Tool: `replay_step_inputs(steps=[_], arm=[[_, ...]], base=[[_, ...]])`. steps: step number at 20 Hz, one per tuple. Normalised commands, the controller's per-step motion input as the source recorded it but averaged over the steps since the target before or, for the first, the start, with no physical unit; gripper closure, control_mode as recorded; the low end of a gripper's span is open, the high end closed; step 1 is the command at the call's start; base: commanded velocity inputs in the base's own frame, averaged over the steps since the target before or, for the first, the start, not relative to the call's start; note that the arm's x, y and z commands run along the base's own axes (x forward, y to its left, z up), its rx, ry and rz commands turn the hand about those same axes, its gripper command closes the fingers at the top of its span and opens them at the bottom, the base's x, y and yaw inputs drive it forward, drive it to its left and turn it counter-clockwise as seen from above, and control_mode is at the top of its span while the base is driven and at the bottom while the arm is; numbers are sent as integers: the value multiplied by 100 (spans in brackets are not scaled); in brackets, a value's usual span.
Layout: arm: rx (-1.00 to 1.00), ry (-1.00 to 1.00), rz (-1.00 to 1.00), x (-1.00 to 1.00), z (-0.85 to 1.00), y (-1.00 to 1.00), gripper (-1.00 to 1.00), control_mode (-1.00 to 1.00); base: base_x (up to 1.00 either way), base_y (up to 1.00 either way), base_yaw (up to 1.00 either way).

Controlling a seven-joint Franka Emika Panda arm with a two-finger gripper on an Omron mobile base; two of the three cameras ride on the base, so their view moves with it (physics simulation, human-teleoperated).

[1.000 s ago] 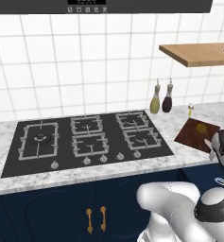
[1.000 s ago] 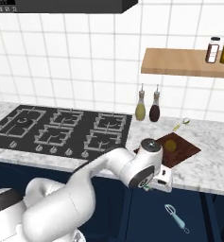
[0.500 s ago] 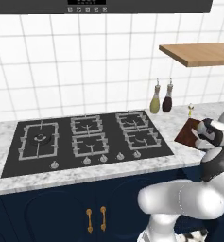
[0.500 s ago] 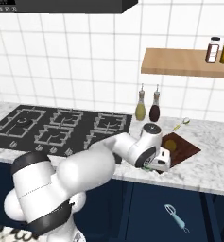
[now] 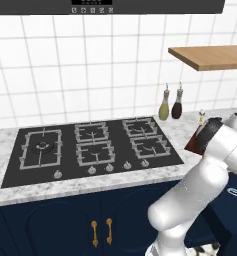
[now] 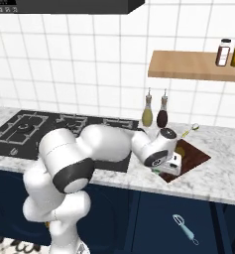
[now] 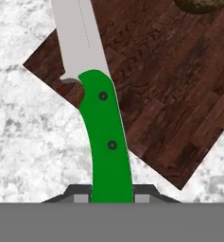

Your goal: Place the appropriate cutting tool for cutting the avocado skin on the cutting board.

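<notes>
In the left base view the dark reddish-brown wooden cutting board [image 5: 194, 144] peeks out at right behind the arm, in the right base view the two-finger gripper [image 6: 169, 165] hangs over its near edge, and in the hand view the jaws clamp a green-handled, grey-bladed knife [image 7: 95, 99] above the board, the olive-brown avocado [image 7: 198, 4] at top right.

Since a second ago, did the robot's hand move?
Yes. The gripper has gone from the counter's front edge up and back over the cutting board, toward the bottles.
</notes>
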Motion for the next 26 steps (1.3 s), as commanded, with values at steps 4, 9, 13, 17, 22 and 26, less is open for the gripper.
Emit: replay_step_inputs(steps=[4,9,13,17,22,26], arm=[[2,0,1,46,-41,-41,100,-100],[0,0,0,32,-12,-44,100,-100],[0,0,0,23,0,-37,100,-100],[1,0,0,24,1,-30,100,-100],[0,0,0,10,5,-1,100,-100],[0,0,0,6,-5,1,100,-100]], base=[[0,0,0],[0,0,0],[0,0,0],[0,0,0],[0,0,0],[0,0,0]])
